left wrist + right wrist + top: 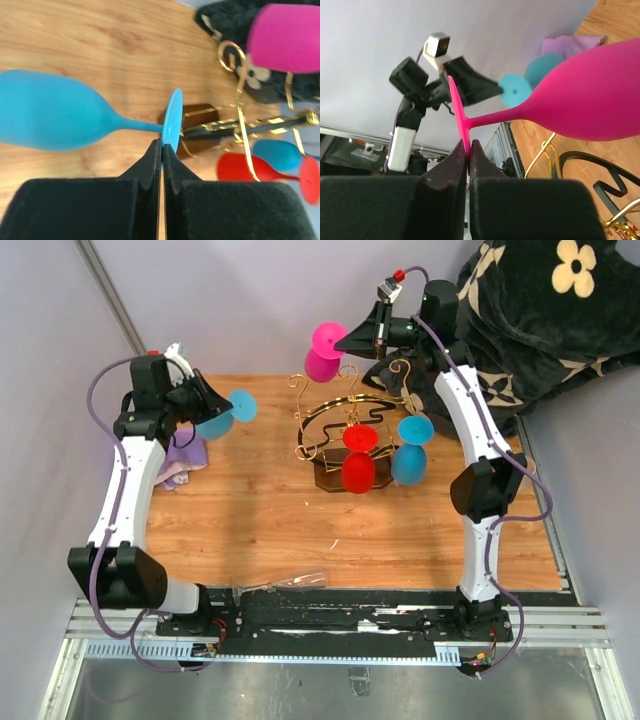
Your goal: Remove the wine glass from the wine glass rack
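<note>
A matte blue wine glass (50, 112), teardrop-bowled, is pinched by its thin disc foot between the black jaws of the left gripper (162, 145), held left of the wine glass rack (335, 415). A matte pink wine glass (590, 95) is pinched likewise by the right gripper (468, 144). The scrolled gold wire rack is set far-centre on the wood-grain table (260, 520), with a red glass (357, 472) and a second blue glass (409, 462) hung from it. Grey walls (240, 300) are seen behind.
</note>
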